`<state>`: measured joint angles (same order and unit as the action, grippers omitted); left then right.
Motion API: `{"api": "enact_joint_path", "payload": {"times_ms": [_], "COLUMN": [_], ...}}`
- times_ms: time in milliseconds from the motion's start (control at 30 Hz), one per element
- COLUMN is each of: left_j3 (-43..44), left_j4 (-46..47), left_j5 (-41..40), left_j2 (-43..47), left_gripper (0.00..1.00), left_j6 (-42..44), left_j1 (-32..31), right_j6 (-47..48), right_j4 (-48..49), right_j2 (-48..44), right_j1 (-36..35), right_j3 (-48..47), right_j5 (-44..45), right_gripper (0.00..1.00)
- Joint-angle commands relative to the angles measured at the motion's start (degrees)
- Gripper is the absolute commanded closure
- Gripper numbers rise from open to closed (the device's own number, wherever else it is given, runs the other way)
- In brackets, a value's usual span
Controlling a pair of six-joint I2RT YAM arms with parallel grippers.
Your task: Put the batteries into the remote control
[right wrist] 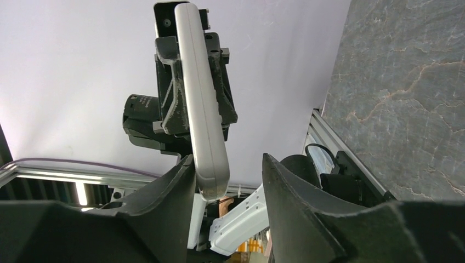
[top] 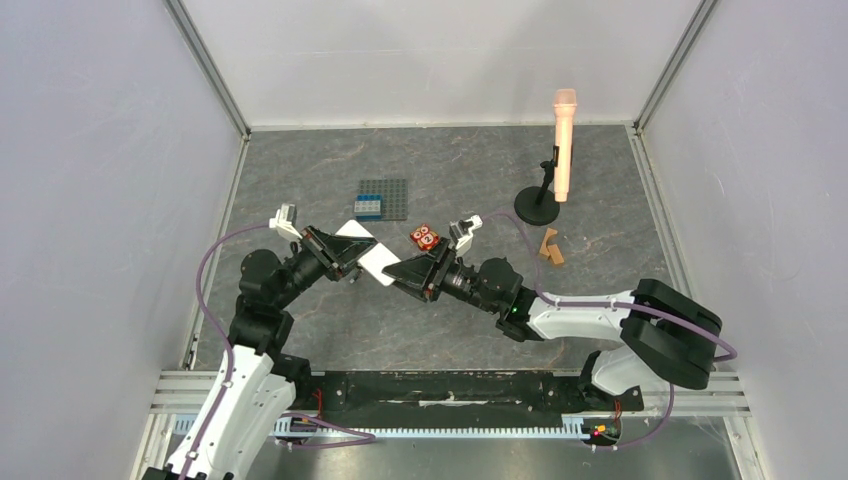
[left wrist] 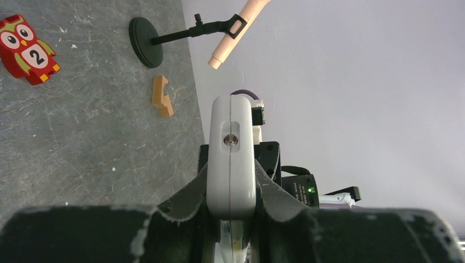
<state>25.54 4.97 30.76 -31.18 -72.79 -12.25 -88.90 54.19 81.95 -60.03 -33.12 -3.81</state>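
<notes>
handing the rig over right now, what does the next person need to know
Left end effector: shut on the remote, holding it edge-on above the table.
Right end effector: open, straddling the remote's other end. One finger sits close against it, with a clear gap to the other.
Batteries: what looks like one is on the table beneath the remote, but it cannot be told whether any are already in the remote.
Done: remote is up off the table, between both arms.
Left: pick up the batteries, check the compartment, load them.
</notes>
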Motion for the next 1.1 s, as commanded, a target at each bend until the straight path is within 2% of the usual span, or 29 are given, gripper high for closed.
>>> {"api": "enact_joint_path", "payload": {"times_ms": [0, 167, 367, 533, 733, 867, 1067], "left_j3": [0.5, -0.1, -2.4, -2.9, -3.0, -3.3, -4.8], "left_j4": [4.6, 5.4, 8.3, 9.0, 9.4, 9.3, 9.4], "left_j5": [1.9, 2.0, 0.4, -1.2, -4.2, -5.3, -7.2], "left_j2": [1.0, 1.1, 2.7, 2.9, 2.9, 2.5, 3.0], "left_gripper": [0.98, 0.98, 0.98, 0.98, 0.98, 0.98, 0.98], "left_j6": [-2.6, -3.8, -8.1, -9.9, -10.7, -10.8, -12.8], "left_j1": [0.1, 0.1, 0.1, 0.1, 0.1, 0.1, 0.1], "right_j6": [-0.5, -1.2, -3.3, -3.2, -2.0, -0.6, 0.8], "right_j4": [2.7, 3.0, 5.4, 4.7, 4.4, 4.6, 7.7], "right_j2": [1.8, 3.4, 4.2, 3.2, 1.2, 0.4, -0.1], "right_j1": [0.1, 0.1, 0.1, 0.1, 0.0, 0.1, 0.1], "right_j3": [-2.2, -3.4, -0.9, 1.5, 4.6, 5.8, 7.0], "right_j5": [-0.5, -1.2, -1.8, -1.7, -1.3, -1.7, -1.7], "right_gripper": [0.48, 0.49, 0.63, 0.69, 0.85, 1.0, 1.0]}}
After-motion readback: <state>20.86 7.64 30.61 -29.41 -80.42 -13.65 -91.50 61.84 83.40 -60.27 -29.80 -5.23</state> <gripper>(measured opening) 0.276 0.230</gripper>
